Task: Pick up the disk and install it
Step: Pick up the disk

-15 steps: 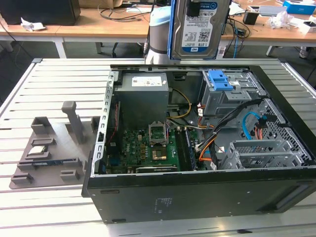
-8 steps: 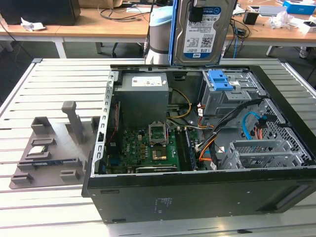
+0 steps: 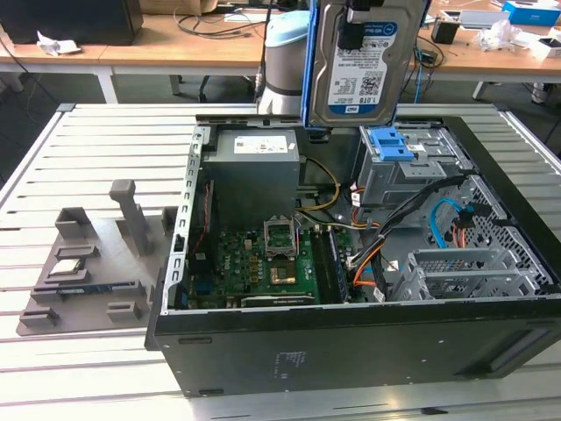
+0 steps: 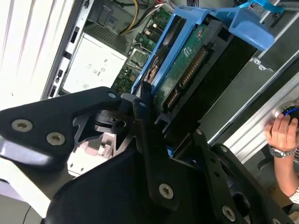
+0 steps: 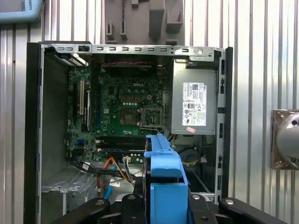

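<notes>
An open desktop computer case (image 3: 351, 342) lies on its side on a slatted metal table (image 3: 88, 149). The gripper (image 4: 148, 107) is clamped shut on the disk (image 3: 364, 70), a silver hard drive in a blue caddy frame. It hangs upright, label facing the exterior camera, above the far side of the case. It is well clear of the metal drive cage (image 3: 399, 180) below, which sits on the exterior view's right and carries a bare blue bracket (image 3: 390, 143).

Several things could go wrong. If the grip on the plastic frame is slight, the drive might slip and fall onto the motherboard (image 3: 263, 263) or the power supply (image 3: 254, 175). Orange and blue cables (image 3: 438, 219) loop near the cage and could snag the caddy as it descends. A tilted caddy could jam against the cage rails. In the second wrist view a person's hand (image 4: 282, 133) rests beside the case, close enough for the arm to strike it.
</notes>
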Controlling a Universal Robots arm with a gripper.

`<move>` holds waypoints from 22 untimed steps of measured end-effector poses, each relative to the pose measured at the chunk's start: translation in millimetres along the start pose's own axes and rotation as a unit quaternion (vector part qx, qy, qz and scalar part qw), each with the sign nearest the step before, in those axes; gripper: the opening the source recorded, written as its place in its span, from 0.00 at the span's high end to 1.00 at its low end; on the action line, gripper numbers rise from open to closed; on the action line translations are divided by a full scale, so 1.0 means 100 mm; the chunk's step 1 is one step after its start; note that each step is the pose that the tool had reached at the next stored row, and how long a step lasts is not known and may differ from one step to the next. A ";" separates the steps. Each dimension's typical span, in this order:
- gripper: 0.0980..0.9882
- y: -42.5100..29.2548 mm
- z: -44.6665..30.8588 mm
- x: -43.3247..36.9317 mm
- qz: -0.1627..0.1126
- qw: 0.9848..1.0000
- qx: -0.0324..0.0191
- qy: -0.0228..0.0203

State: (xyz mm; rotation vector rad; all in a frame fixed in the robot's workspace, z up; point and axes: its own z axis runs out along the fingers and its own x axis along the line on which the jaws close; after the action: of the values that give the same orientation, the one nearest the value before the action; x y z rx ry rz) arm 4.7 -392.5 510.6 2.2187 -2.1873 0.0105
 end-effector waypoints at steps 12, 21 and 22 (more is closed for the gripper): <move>0.70 0.002 0.027 0.180 0.000 1.000 0.000 0.000; 0.70 0.004 0.042 0.308 0.000 1.000 0.000 0.000; 0.70 0.004 0.045 0.328 0.000 1.000 0.000 0.000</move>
State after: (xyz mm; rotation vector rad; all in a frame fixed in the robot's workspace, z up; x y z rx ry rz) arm 4.7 -425.4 506.9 2.2188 -2.1874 0.0104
